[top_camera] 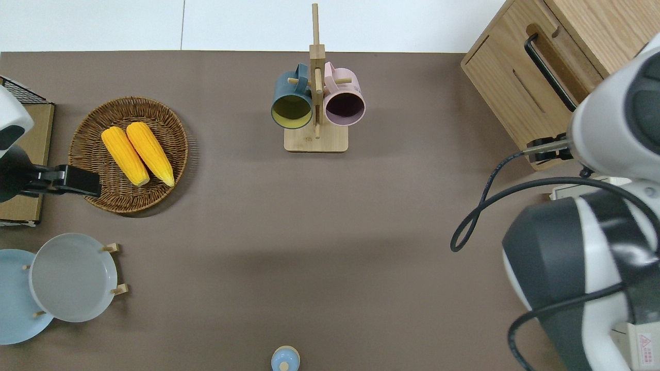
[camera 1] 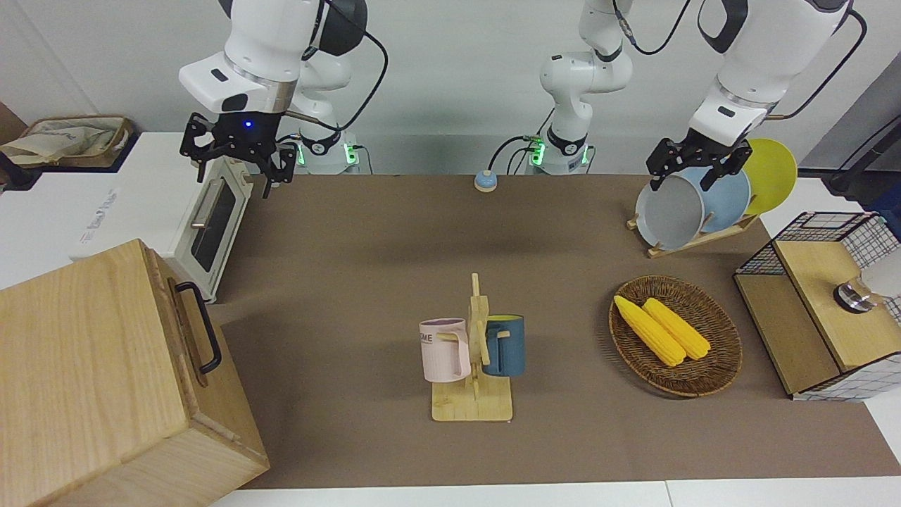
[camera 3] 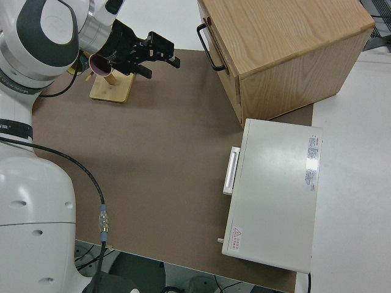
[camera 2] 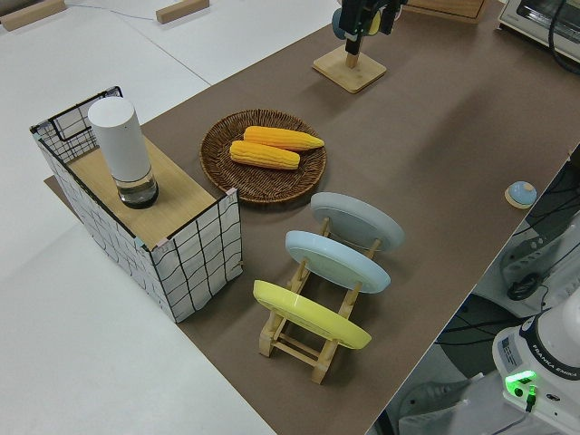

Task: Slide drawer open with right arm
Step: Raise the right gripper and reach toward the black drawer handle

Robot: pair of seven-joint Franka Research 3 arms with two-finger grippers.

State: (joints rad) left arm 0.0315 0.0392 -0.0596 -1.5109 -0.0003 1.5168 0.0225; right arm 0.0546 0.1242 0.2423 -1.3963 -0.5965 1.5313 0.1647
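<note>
The drawer (camera 1: 188, 331) is a light-wood front with a black bar handle (camera 1: 200, 326) on the big pale wooden box at the right arm's end of the table. It sits flush with the box and also shows in the overhead view (top_camera: 531, 90) and the right side view (camera 3: 221, 58). My right gripper (camera 1: 234, 176), with a blue light on its wrist, is open and empty in the air. In the overhead view (top_camera: 549, 147) it hangs over the box's corner nearest the robots, apart from the handle. The left arm is parked, its gripper (camera 1: 693, 169) open.
A white toaster oven (camera 1: 211, 218) stands beside the box, nearer to the robots. A mug rack (camera 1: 475, 352) with two mugs is mid-table. A basket of corn (camera 1: 676, 338), a plate rack (camera 1: 693, 204) and a wire-grid box (camera 1: 823, 303) are toward the left arm's end.
</note>
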